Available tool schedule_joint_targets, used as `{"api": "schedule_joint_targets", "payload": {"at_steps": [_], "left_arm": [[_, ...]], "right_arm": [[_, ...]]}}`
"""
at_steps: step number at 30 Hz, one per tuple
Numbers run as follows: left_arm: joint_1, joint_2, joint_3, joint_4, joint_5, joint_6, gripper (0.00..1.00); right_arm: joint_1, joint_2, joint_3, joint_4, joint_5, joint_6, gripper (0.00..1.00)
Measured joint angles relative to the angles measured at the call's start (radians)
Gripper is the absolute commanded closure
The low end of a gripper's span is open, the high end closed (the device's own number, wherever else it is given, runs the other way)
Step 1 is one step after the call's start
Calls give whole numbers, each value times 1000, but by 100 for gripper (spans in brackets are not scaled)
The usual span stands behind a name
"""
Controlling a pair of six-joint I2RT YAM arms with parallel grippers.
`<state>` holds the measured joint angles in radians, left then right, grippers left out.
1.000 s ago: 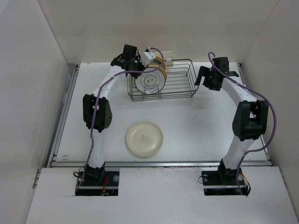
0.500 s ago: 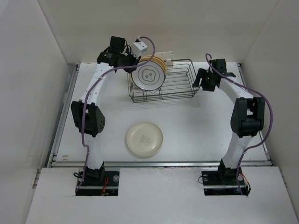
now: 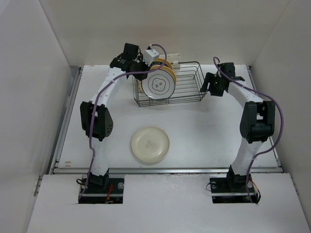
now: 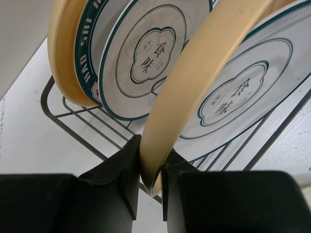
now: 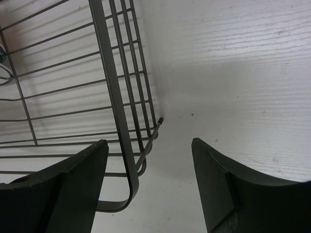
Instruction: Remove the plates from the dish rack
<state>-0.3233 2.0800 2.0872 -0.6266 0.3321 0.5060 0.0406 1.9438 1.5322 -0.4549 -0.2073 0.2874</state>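
Firmly, my left pincer [image 4: 150, 179] nips the yellow round plate [image 4: 233, 102] by its edge, ready to lift. The right pincer [image 5: 146, 194] gapes at the dark wire dish rack [image 5: 114, 97], probably bracing it.

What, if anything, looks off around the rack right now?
Nothing spilled or broken. The left gripper pinches the rim of a yellow plate in the rack, other plates behind it. One oddity: the open right gripper straddles the rack's end wire without gripping it.
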Motion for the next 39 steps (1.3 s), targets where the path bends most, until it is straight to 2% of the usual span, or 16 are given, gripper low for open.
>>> {"api": "schedule_joint_targets", "payload": {"at_steps": [17,25,37,39], "left_arm": [[-11,-3,44,13,-79,-79,100],[1,-10,52,108,-195,-74,100],[-3,-9,-20,143,-192,-67,100],[-4,-9,-26,152,-182,-64,95]], "right_arm": [[0,0,-11,0,-1,0,25],[0,0,-11,0,-2,0,25],[0,-6,-43,27,-2,2,25],[0,-6,-43,29,-3,2,25]]}}
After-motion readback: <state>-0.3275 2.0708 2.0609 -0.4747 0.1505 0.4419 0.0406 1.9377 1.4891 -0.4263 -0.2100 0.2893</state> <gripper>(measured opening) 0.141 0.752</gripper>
